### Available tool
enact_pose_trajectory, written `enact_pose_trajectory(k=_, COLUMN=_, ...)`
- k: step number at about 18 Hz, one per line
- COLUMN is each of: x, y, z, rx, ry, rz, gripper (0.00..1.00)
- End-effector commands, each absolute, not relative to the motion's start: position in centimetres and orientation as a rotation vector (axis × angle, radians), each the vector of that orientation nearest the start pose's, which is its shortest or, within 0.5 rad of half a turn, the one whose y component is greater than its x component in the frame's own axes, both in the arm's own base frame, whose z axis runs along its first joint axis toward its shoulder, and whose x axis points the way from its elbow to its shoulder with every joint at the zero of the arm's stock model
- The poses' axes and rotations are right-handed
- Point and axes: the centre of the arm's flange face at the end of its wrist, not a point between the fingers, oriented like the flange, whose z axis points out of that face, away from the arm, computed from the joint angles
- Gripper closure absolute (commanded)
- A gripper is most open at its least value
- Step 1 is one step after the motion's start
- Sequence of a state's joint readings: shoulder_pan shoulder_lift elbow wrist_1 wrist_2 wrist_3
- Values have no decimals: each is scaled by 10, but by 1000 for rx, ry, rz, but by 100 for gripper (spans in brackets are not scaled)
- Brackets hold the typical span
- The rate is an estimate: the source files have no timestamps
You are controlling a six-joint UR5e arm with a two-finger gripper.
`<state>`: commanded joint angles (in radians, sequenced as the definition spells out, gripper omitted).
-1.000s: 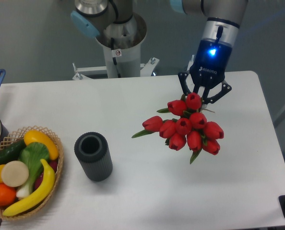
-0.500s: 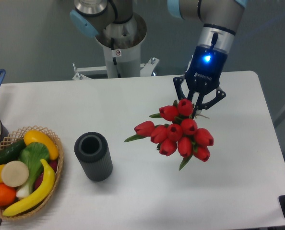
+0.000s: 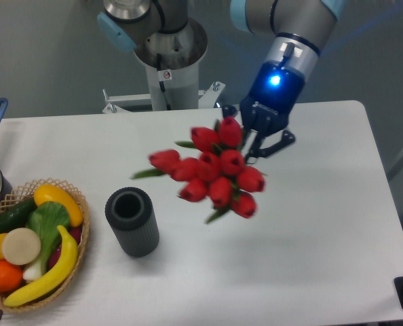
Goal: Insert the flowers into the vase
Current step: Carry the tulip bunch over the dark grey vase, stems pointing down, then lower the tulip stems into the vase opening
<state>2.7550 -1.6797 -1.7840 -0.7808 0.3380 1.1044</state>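
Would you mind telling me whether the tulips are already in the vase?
No, the tulips hang in the gripper, above the table and to the right of the vase, whose mouth is empty.

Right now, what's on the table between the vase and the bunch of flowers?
Nothing: the camera view shows only bare white table between the vase and the flowers.

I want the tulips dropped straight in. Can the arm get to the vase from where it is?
Probably yes. The gripper holds the flowers in the air to the right of the vase; its mouth is open and nothing stands between them.
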Motion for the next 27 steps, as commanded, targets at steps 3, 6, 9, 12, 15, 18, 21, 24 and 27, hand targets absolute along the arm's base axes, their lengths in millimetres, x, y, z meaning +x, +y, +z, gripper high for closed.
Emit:
enact_pose_trajectory(k=3, x=-388, y=414, z=477, rx=-1778, ry=264, rz=-204, gripper=86)
enact_pose_trajectory(k=6, x=-369, y=429, z=478, rx=-1756, ry=301, rz=-248, gripper=86)
enact_pose_trajectory(k=9, x=-360, y=438, z=472, rx=-1712, ry=315, rz=-304, gripper=86)
enact_pose_trajectory(k=12, x=-343, y=454, z=460, rx=-1665, ry=336, rz=-384, gripper=86)
enact_pose_trajectory(k=15, x=-342, y=455, z=452, rx=-1603, ry=321, rz=-446, gripper=86)
enact_pose_trajectory(k=18, x=-339, y=454, z=433, rx=-1608, ry=293, rz=-481, gripper=86)
enact_pose_trajectory(k=21, x=-340, y=454, z=421, rx=-1582, ry=270, rz=-519, gripper=86)
enact_pose_trajectory(k=24, x=-345, y=458, z=409, rx=-1582, ry=255, rz=-541, gripper=86)
enact_pose_trajectory(k=27, x=-346, y=471, z=399, rx=-1584, ry=261, rz=-566, gripper=86)
